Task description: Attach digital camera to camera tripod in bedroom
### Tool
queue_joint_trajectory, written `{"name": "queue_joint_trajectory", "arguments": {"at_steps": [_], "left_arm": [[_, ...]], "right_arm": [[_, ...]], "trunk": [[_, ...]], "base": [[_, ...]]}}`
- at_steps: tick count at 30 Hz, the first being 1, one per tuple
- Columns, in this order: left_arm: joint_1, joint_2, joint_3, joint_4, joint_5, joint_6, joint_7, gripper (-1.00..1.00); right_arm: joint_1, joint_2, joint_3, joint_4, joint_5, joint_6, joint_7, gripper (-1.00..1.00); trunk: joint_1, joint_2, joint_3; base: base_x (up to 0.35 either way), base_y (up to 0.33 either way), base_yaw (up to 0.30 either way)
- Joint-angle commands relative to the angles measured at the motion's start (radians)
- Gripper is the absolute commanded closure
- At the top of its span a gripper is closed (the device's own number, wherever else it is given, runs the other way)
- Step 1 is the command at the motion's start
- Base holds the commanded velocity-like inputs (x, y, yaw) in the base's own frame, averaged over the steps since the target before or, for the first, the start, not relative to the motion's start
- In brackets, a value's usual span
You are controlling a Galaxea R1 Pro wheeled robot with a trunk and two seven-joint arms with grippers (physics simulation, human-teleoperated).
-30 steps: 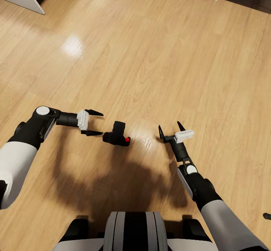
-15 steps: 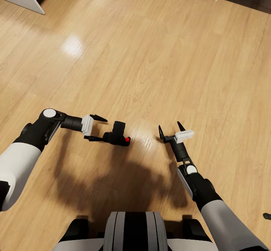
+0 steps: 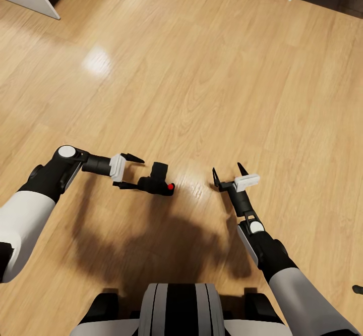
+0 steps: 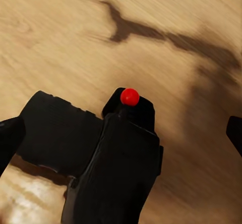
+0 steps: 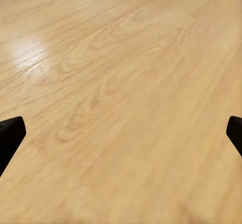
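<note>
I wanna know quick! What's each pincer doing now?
Left pincer: open, around the camera, not squeezing it.
Right pincer: open, empty.

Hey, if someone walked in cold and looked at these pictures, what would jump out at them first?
Probably the small black camera lying on the bare wood floor, its bright red button standing out. The left end effector sits open right at it, while the right end effector hangs open over the floor nearby.

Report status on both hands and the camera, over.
Left hand open, fingers flanking the small matte black camera with the red button on the light wood plank floor. Right hand open, empty, beside it. Nothing between hand and camera.
</note>
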Motion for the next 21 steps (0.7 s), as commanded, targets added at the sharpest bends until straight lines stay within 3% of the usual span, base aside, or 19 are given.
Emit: {"name": "queue_joint_trajectory", "arguments": {"at_steps": [1,8,17,21], "left_arm": [[0.0,0.0,-0.003,-0.001,-0.002,-0.01,0.001,-1.0],[0.0,0.0,-0.018,-0.002,-0.003,-0.011,0.043,-1.0],[0.0,0.002,-0.159,-0.003,-0.003,-0.013,0.107,-1.0],[0.0,0.002,-0.18,-0.003,-0.003,-0.013,0.11,-1.0]], "right_arm": [[0.0,-0.001,0.001,0.0,-0.001,-0.003,0.002,-1.0],[0.0,-0.001,0.001,0.0,-0.001,-0.003,0.002,-1.0],[0.0,-0.001,0.001,0.0,-0.001,-0.003,0.002,-1.0],[0.0,-0.001,0.001,0.0,-0.002,-0.004,0.002,-1.0]], "trunk": [[0.0,0.0,0.0],[0.0,0.0,0.0],[0.0,0.0,0.0],[0.0,0.0,0.0]], "base": [[0.0,0.0,0.0],[0.0,0.0,0.0],[0.0,0.0,0.0],[0.0,0.0,0.0]]}}
